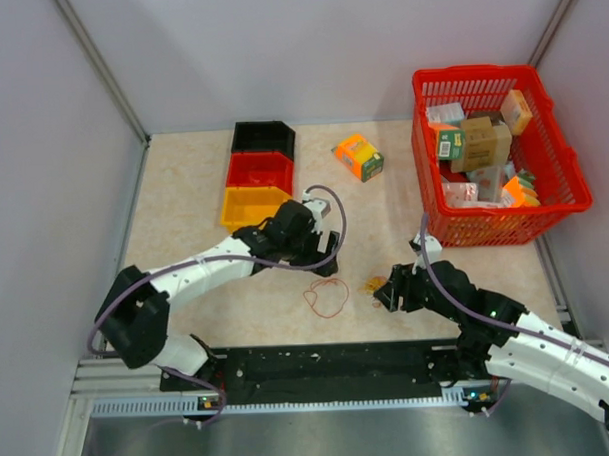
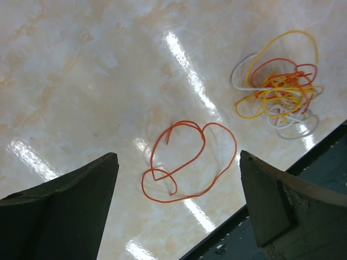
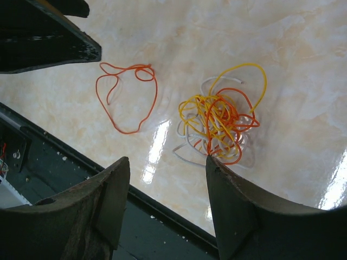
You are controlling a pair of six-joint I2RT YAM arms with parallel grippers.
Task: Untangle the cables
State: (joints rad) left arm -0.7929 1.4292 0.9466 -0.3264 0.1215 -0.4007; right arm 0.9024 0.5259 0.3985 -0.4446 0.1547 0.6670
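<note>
The cables lie in two lots on the beige table. A tangled clump (image 1: pixel 374 284) of orange, yellow and white wires shows in the left wrist view (image 2: pixel 279 92) and the right wrist view (image 3: pixel 217 122). One orange wire (image 1: pixel 327 297) lies apart from it in loose loops (image 2: pixel 162 201) (image 3: pixel 128 132). My left gripper (image 1: pixel 324 259) (image 2: pixel 178 156) is open and empty above the single orange wire. My right gripper (image 1: pixel 385 293) (image 3: pixel 167 160) is open and empty, just near of the clump, with its right fingertip (image 3: pixel 212 162) at the clump's edge.
A red basket (image 1: pixel 474 74) full of small boxes stands at the back right. An orange box (image 1: pixel 357 156) lies mid-back. Black (image 1: pixel 263 139), red (image 1: pixel 261 171) and yellow (image 1: pixel 252 205) bins sit behind the left gripper. A black rail (image 1: pixel 329 362) runs along the near edge.
</note>
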